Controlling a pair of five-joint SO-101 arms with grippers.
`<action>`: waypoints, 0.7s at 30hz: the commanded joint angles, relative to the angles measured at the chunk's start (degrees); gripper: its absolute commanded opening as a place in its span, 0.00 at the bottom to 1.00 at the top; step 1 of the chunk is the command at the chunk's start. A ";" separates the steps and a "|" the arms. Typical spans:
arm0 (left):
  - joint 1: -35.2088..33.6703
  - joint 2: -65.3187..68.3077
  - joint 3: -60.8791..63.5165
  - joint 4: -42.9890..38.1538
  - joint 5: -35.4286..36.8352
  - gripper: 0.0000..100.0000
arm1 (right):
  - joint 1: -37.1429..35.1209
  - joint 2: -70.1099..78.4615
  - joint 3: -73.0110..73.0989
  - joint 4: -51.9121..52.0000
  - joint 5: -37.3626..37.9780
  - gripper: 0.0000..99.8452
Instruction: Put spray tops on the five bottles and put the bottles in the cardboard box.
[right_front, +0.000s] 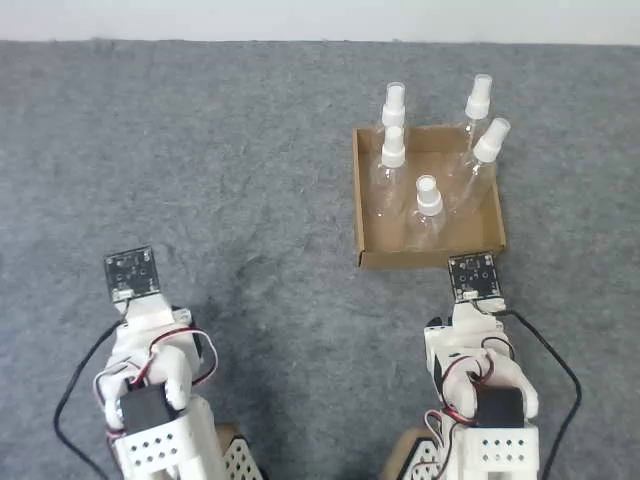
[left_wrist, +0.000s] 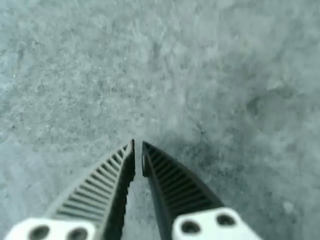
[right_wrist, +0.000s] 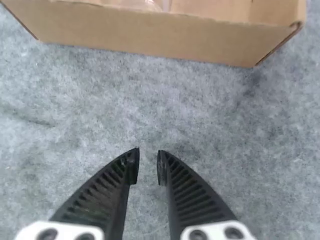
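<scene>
The cardboard box (right_front: 366, 215) sits right of centre on the grey carpet. Several clear bottles stand upright inside it, each with a white spray top, such as one at the front (right_front: 428, 196) and one at the back right (right_front: 479, 96). My left arm (right_front: 150, 370) rests at the lower left, far from the box. Its gripper (left_wrist: 138, 149) is shut over bare carpet with nothing in it. The right arm (right_front: 480, 370) rests just in front of the box. Its gripper (right_wrist: 147, 162) points at the box's near wall (right_wrist: 150, 32), shut but for a narrow gap and holding nothing.
Grey carpet (right_front: 220, 150) covers the whole table. A pale wall strip runs along the far edge. Black cables loop beside both arm bases at the front.
</scene>
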 joint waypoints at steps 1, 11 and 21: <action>-0.09 -0.97 -0.40 0.53 0.00 0.02 | 0.66 -1.01 1.23 0.40 -0.18 0.02; -0.09 -0.97 -0.40 0.53 0.00 0.02 | 0.66 -1.01 1.23 0.40 -0.18 0.02; -0.09 -0.97 -0.40 0.53 0.00 0.02 | 0.40 -1.01 1.23 -0.04 -0.35 0.02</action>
